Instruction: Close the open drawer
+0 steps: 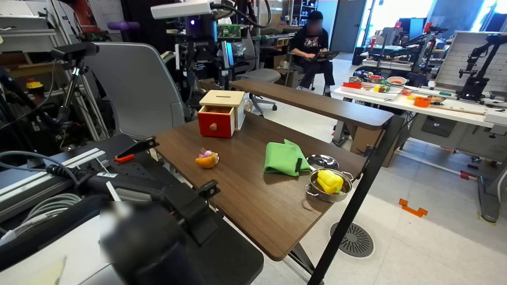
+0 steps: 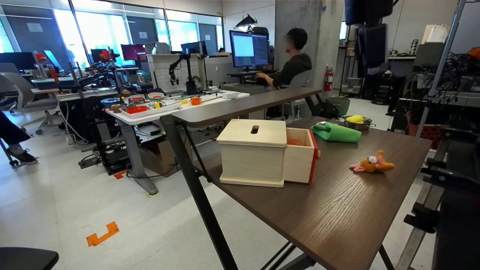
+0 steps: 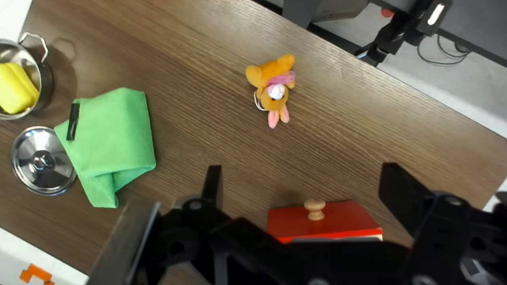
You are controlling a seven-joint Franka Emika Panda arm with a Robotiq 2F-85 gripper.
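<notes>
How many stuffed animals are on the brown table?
1. The orange stuffed animal lies on the brown table, in front of the open drawer. The drawer's inside isn't fully visible, so another might be hidden there.

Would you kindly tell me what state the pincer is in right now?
Pincer: open, jaws wide apart, holding nothing.

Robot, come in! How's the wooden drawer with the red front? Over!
Black two-fingered hand: open, empty. Pale wooden drawer: pulled out, not closed yet. Orange plush toy: lying out front, apart, likely no obstacle.
</notes>
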